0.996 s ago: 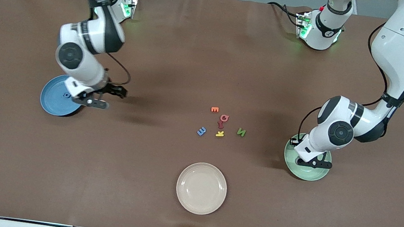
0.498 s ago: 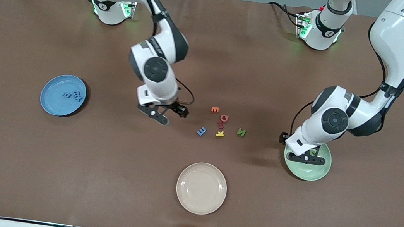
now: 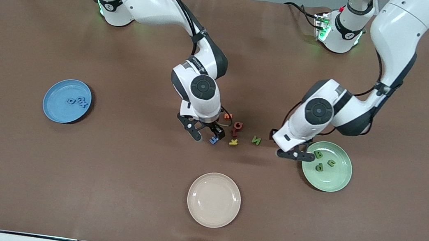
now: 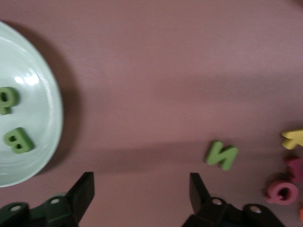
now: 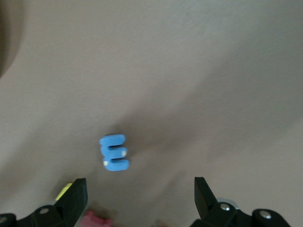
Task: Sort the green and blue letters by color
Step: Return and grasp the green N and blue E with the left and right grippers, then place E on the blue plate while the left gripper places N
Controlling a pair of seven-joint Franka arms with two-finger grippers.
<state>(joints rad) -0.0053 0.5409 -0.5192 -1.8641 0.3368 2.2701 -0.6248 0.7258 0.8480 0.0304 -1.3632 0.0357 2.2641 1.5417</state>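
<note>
We see the right tool (image 3: 206, 132) now over the blue E (image 3: 214, 139), away from the blue plate (image 3: 54, 109); the left tool (image 3: 295, 154) has left the green plate (image 3: 337, 182), fingers spread.

Both arms are stretched out over the middle of the table, elbows bent, wrists turned down. The right arm comes in from its base and ends in the right gripper (image 3: 205, 133), low over the tabletop, its two dark fingers (image 5: 75, 196) spread wide with nothing between them. The left arm drops its forearm steeply, and the left gripper (image 3: 293, 154) hangs close above the surface, jaws apart and empty.
</note>
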